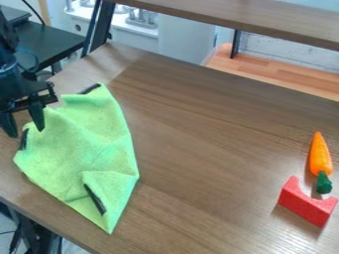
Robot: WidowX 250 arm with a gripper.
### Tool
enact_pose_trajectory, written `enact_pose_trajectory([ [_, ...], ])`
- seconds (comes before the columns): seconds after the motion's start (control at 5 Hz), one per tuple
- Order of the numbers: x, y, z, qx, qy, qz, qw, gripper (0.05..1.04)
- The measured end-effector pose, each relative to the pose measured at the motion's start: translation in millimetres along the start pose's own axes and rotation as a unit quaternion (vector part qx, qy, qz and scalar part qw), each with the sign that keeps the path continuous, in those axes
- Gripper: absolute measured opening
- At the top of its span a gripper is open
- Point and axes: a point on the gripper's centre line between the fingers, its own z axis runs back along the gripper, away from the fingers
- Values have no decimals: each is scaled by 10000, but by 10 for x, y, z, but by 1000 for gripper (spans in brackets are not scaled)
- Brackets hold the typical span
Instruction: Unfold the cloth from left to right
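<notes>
- The brown table (205,149) is under the green cloth (83,144).
- The tool (26,131) is spread apart, with nothing in it.
- Best pinch just one layer, then pull gently right.

A wood-grain tabletop (205,144) carried a soft sheen of light. Beyond its far edge stood a wood-grain shelf (258,21) on black metal supports (99,31), a pale wood surface (268,75) and a whitish wall (285,53). A black desk (56,42) stood beyond the tabletop's left corner; pale floor (74,247) showed below its near-left edge.
</notes>
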Motion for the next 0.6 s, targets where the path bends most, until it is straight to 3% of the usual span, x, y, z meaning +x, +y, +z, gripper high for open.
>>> enact_pose_trajectory([
  [0.2, -4, -25, 0, -80, 13, -102, 9999, 248],
  [0.4, -12, -22, 0, -46, 28, -158, 9999, 146],
  [0.6, 11, -12, 32, -13, 43, -119, 9999, 351],
])
